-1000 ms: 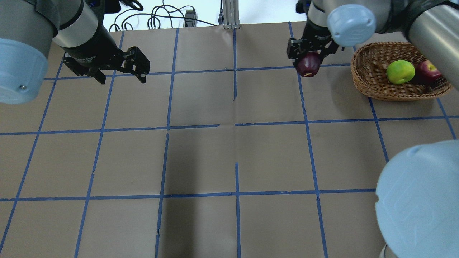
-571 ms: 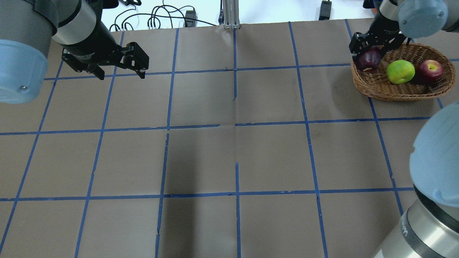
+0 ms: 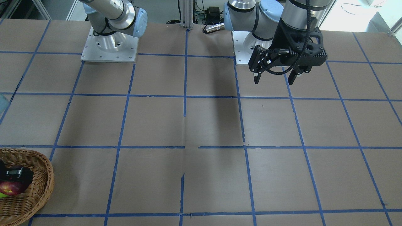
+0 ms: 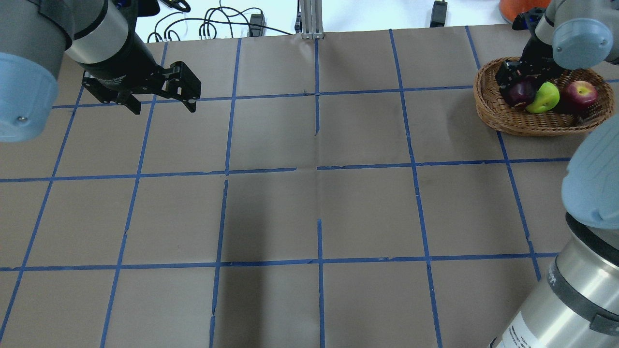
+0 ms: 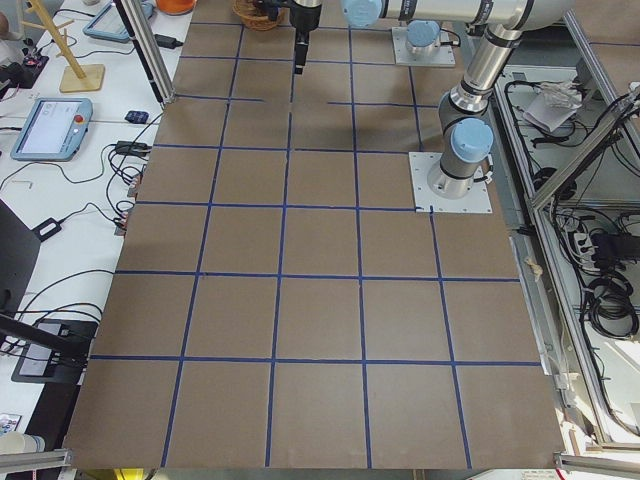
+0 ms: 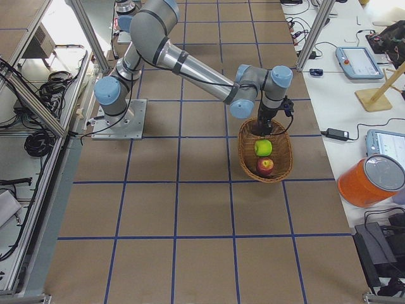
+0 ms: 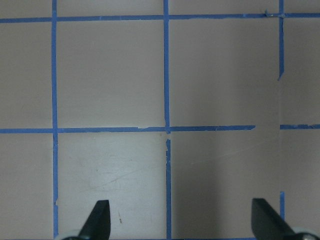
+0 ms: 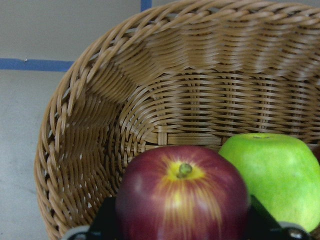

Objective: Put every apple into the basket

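The tan wicker basket (image 4: 493,108) stands at the far right of the table. The green apple (image 4: 545,98) and the red apple (image 4: 581,93) lie in it. My right gripper (image 4: 520,83) is down inside the basket, opening around the dark maroon apple (image 4: 521,93), which presses against the green one. In the right wrist view the maroon apple (image 8: 182,197) sits between both fingers (image 8: 106,220), beside the green apple (image 8: 275,175), with the basket wall (image 8: 200,100) behind. My left gripper (image 4: 164,107) is open and empty above the far left of the table; it also shows in the front view (image 3: 274,82).
Brown paper with a blue tape grid (image 4: 319,169) covers the table. An aluminium post (image 4: 312,19) and cables stand at the far edge. An orange container (image 6: 370,180) sits off the table beside the basket (image 6: 281,171). The right arm's elbow (image 4: 595,193) looms over the near right corner.
My right gripper carried the maroon apple rightward from left of the basket, over its rim, and down beside the green apple. The left gripper has stayed nearly in place.
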You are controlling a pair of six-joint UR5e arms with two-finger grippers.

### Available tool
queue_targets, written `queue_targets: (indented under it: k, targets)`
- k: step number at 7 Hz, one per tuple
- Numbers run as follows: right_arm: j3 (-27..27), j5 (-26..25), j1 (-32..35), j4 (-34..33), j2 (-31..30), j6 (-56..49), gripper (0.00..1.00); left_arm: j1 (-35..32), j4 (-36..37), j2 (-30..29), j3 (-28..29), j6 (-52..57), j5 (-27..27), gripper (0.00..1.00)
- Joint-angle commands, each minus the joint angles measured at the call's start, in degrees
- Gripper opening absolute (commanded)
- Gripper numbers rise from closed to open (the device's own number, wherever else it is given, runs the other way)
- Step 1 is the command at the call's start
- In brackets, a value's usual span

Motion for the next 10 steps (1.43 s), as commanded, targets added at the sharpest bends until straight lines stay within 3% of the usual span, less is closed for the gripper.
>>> queue_targets:
  k: [1, 5, 7, 10]
  targets:
    - [-0.8, -0.3, -0.1, -0.3, -0.8, -1.0, 1.0, -0.1, -0.1, 0.0, 0.0, -0.2, 0.3, 1.0]
    - [-0.1, 1.7, 6.0, 25.1, -20.7, 4.2, 1.0, 0.1, -0.1, 0.0, 0.0, -0.2, 0.3, 1.0]
    - [2.7, 1.8, 14.3, 29.2, -26.4, 8.9, 1.0, 0.1, -0.6, 0.0, 0.1, -0.2, 0.4, 1.0]
    - [15.0, 7.5, 17.8, 29.3, -38.5, 16.9, 1.0, 0.2, -1.7, 0.0, 0.3, -0.3, 0.3, 1.0]
